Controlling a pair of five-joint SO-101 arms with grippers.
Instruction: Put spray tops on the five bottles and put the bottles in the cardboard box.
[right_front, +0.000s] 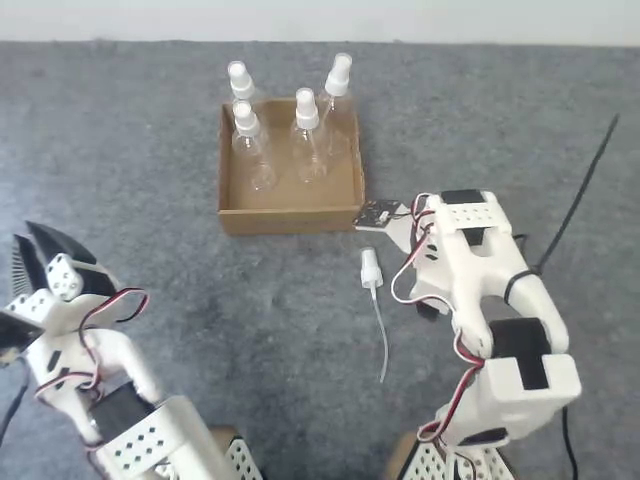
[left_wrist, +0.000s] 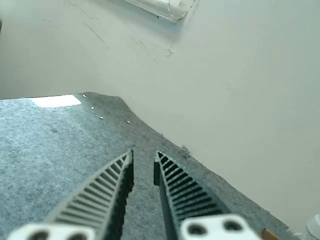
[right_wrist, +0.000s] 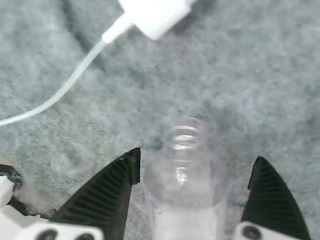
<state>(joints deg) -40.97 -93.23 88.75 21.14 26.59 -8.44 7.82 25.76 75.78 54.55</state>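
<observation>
Several clear bottles (right_front: 306, 140) with white spray tops stand in the cardboard box (right_front: 290, 215) at the back of the grey carpet. A loose spray top (right_front: 371, 270), its thin tube trailing toward the front, lies between the box and my right arm (right_front: 470, 250). My right gripper (right_wrist: 197, 155) is open, its fingers wide on either side of an uncapped clear bottle (right_wrist: 187, 172), apart from it. The same spray top (right_wrist: 155, 15) lies just past that bottle's neck. At the front left my left gripper (right_front: 38, 250) is raised, narrowly open (left_wrist: 144, 154) and holding nothing.
Grey carpet (right_front: 150, 180) covers the table, with free room left of the box and in the middle. A pale wall (left_wrist: 240, 75) rises past the carpet's far edge. A black cable (right_front: 580, 190) runs off to the right of the right arm.
</observation>
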